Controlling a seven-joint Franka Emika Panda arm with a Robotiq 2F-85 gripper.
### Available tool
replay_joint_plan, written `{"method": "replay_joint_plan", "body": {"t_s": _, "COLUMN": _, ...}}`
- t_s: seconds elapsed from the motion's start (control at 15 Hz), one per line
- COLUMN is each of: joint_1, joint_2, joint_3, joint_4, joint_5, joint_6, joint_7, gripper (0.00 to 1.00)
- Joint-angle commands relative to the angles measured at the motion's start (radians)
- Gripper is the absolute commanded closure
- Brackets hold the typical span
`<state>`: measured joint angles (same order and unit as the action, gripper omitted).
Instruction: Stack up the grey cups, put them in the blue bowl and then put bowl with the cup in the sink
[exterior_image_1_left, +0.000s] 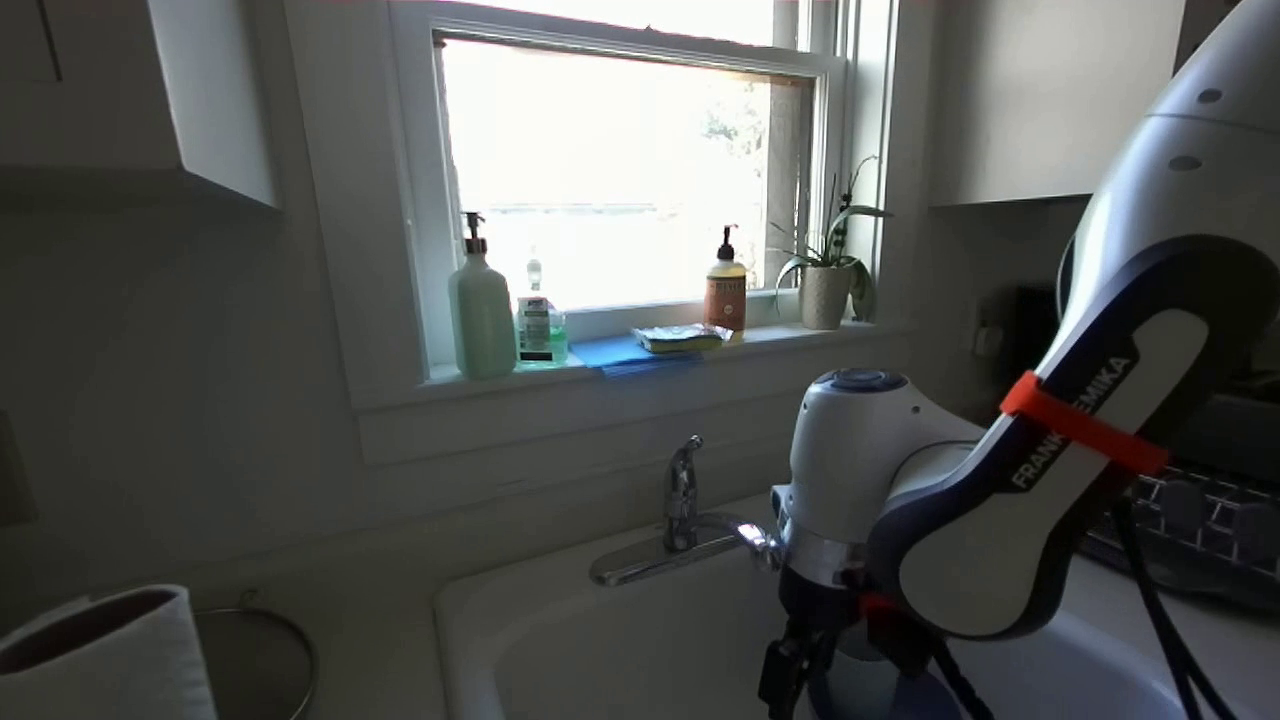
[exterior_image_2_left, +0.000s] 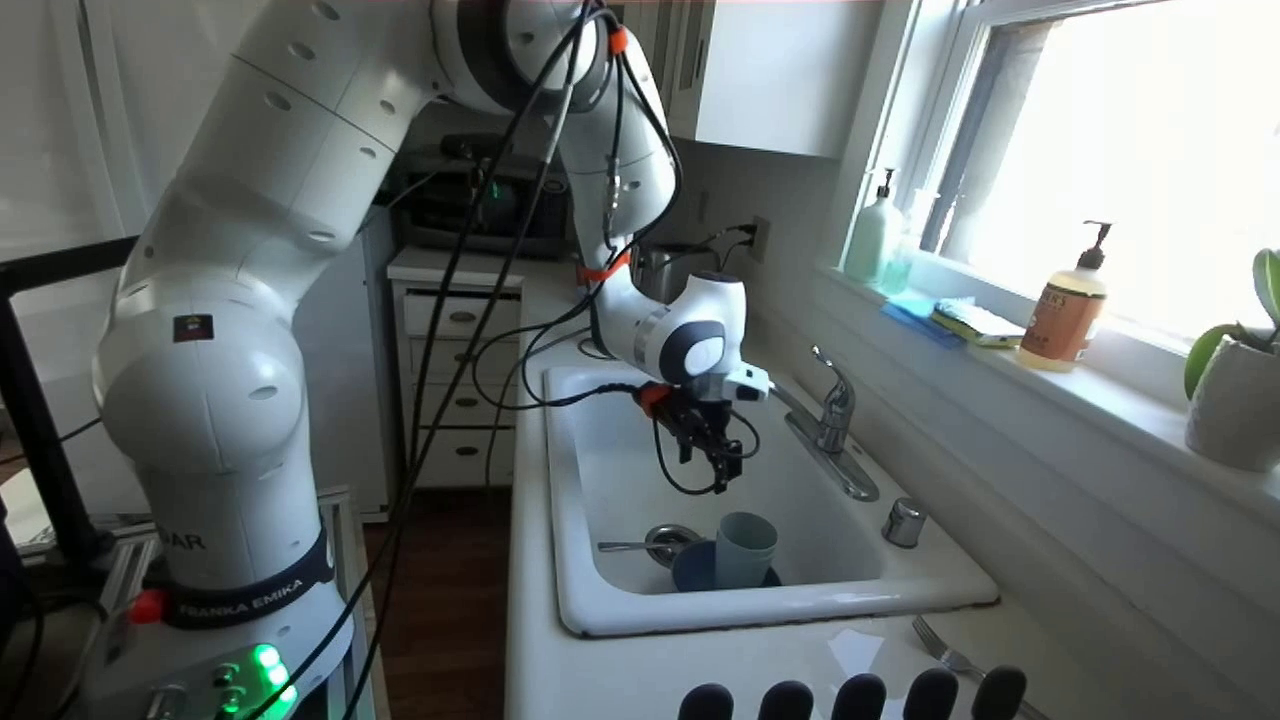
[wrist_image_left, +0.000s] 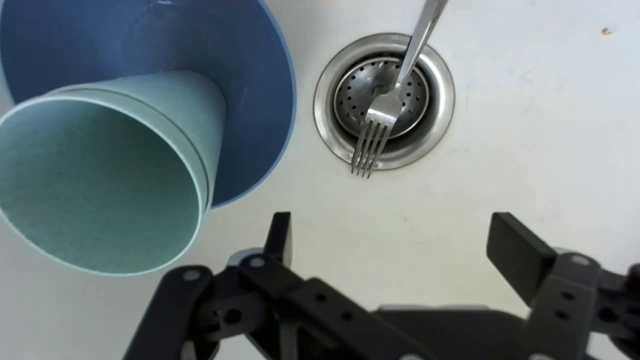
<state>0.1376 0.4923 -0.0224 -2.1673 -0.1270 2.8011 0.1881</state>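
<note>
The grey-green cups (wrist_image_left: 102, 195) are nested in one stack; a second rim line shows just below the top one in the wrist view. The stack stands in the blue bowl (wrist_image_left: 260, 120), at the left of the wrist view. Bowl (exterior_image_2_left: 693, 567) and cups (exterior_image_2_left: 746, 550) sit inside the white sink (exterior_image_2_left: 720, 605) in an exterior view. My gripper (wrist_image_left: 390, 235) is open, with nothing between its fingers, over the sink floor beside the bowl. In an exterior view the gripper (exterior_image_2_left: 722, 472) hangs above the cups, apart from them. Part of the bowl (exterior_image_1_left: 925, 700) is hidden behind the arm.
A fork (wrist_image_left: 385, 107) lies across the drain (wrist_image_left: 322, 105) beside the bowl. The faucet (exterior_image_2_left: 836, 410) stands at the sink's wall side, near the arm. Bottles, a sponge (exterior_image_1_left: 680, 338) and a plant (exterior_image_1_left: 825, 295) line the windowsill. Another fork (exterior_image_2_left: 945, 650) lies on the counter.
</note>
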Motion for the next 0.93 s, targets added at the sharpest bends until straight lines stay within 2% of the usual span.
{"method": "replay_joint_plan", "body": {"t_s": 0.0, "joint_1": 0.02, "joint_2": -0.161, "joint_3": -0.038, "joint_4": -0.101, "joint_5": -0.011, "joint_6": -0.063, "joint_7": 0.012, "gripper": 0.0}}
{"method": "replay_joint_plan", "body": {"t_s": 0.2, "joint_1": 0.031, "joint_2": -0.253, "joint_3": -0.099, "joint_4": -0.122, "joint_5": -0.097, "joint_6": -0.157, "joint_7": 0.047, "gripper": 0.0}}
{"method": "replay_joint_plan", "body": {"t_s": 0.33, "joint_1": 0.003, "joint_2": -0.303, "joint_3": -0.11, "joint_4": -0.122, "joint_5": -0.138, "joint_6": -0.229, "joint_7": 0.042, "gripper": 0.0}}
{"method": "replay_joint_plan", "body": {"t_s": 0.53, "joint_1": -0.049, "joint_2": -0.361, "joint_3": -0.105, "joint_4": -0.115, "joint_5": -0.142, "joint_6": -0.316, "joint_7": 0.022, "gripper": 0.0}}
{"method": "replay_joint_plan", "body": {"t_s": 0.8, "joint_1": -0.115, "joint_2": -0.373, "joint_3": -0.08, "joint_4": -0.106, "joint_5": -0.068, "joint_6": -0.396, "joint_7": -0.077, "gripper": 0.0}}
{"method": "replay_joint_plan", "body": {"t_s": 0.87, "joint_1": -0.107, "joint_2": -0.353, "joint_3": -0.078, "joint_4": -0.084, "joint_5": -0.105, "joint_6": -0.369, "joint_7": -0.03, "gripper": 0.0}}
